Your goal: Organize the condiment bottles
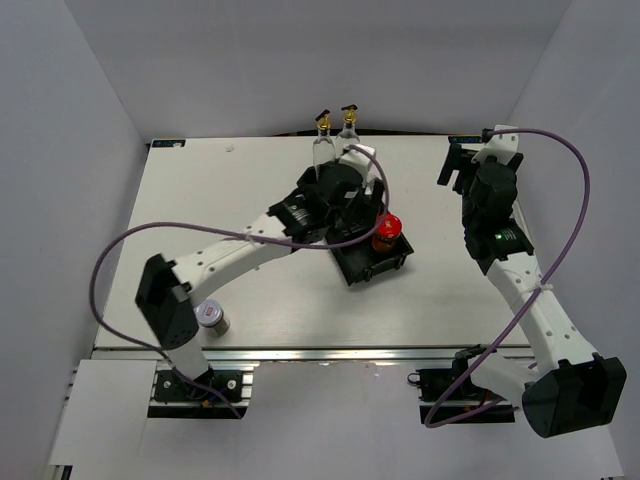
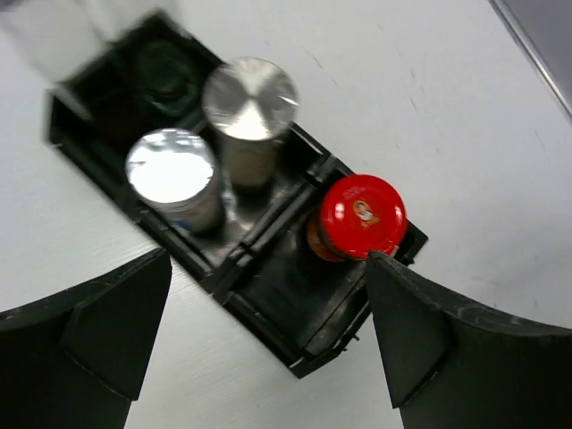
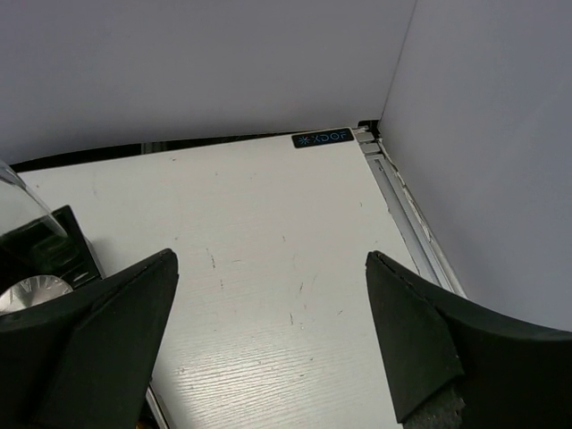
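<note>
Gleaming silver-lidded jars [image 2: 172,170], one red-capped dark jar [image 2: 362,214], under the left tool [image 2: 268,259], spread wide, empty.

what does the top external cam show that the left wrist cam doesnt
Only top external: the gold spouts of two glass bottles at the table's far edge, a silver-lidded jar by the left arm's base. Only left wrist: two silver-lidded jars sharing the black tray's middle compartment. Both: the red-capped jar in the tray's end compartment.
</note>
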